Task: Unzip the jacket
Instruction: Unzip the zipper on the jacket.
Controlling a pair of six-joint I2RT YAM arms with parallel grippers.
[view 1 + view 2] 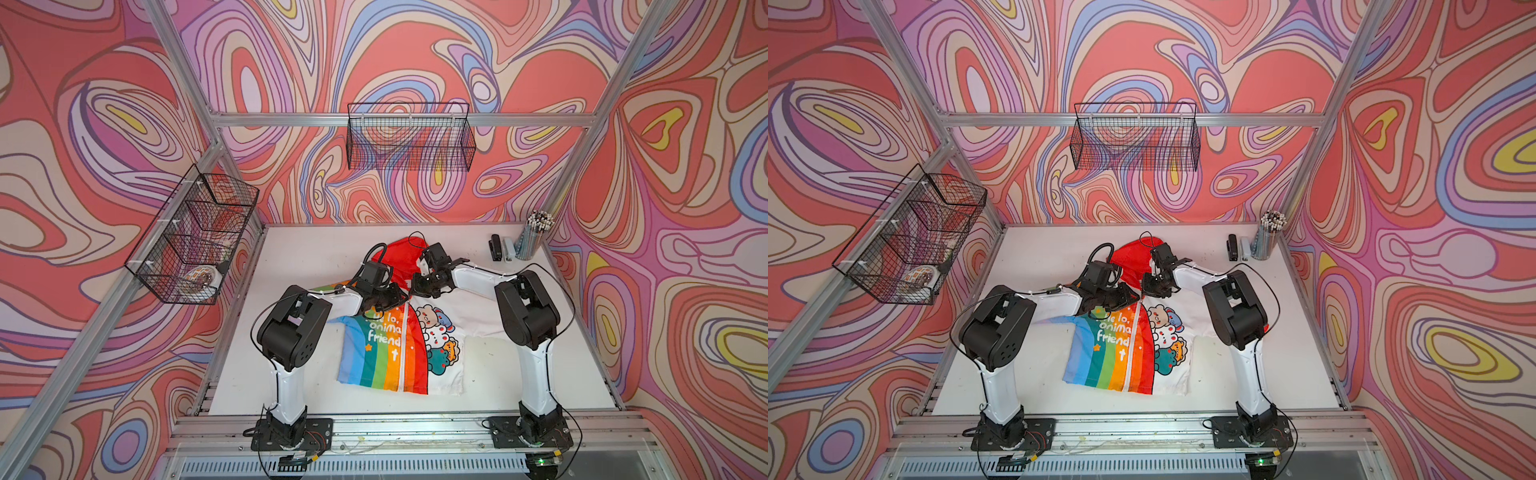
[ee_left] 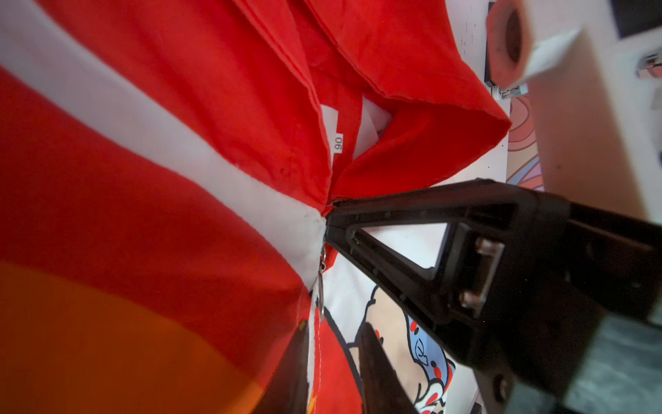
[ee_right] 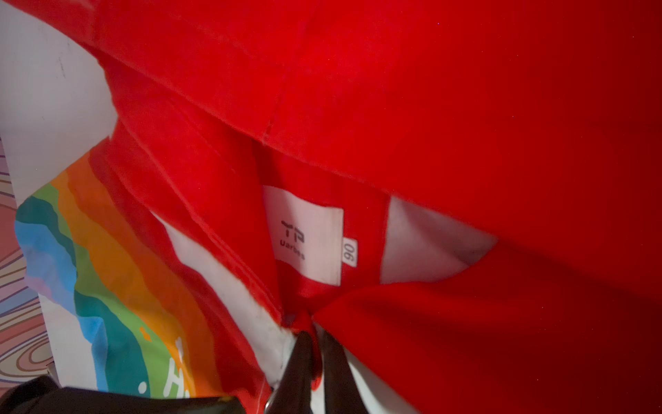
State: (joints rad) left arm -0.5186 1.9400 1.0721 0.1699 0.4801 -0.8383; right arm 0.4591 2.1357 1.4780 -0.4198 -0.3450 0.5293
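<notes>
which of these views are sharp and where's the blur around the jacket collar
Both top views: evenly lit, sharp. Left wrist view: zipper pull and right hand crisp, near striped side of the jacket smeared. Right wrist view: neck label readable, that hand's fingers at the edge out of focus.

In both top views the arms hide the jacket's [image 1: 395,357] [image 1: 1121,361] collar and zipper top, and the left end effector [image 1: 394,299] covers part of the lettering [image 1: 384,328]. In the wrist views the left fingers [image 2: 286,376], blurred, and the right end effector [image 3: 315,344] run off the edge; whether the left pinches cloth is unclear.
</notes>
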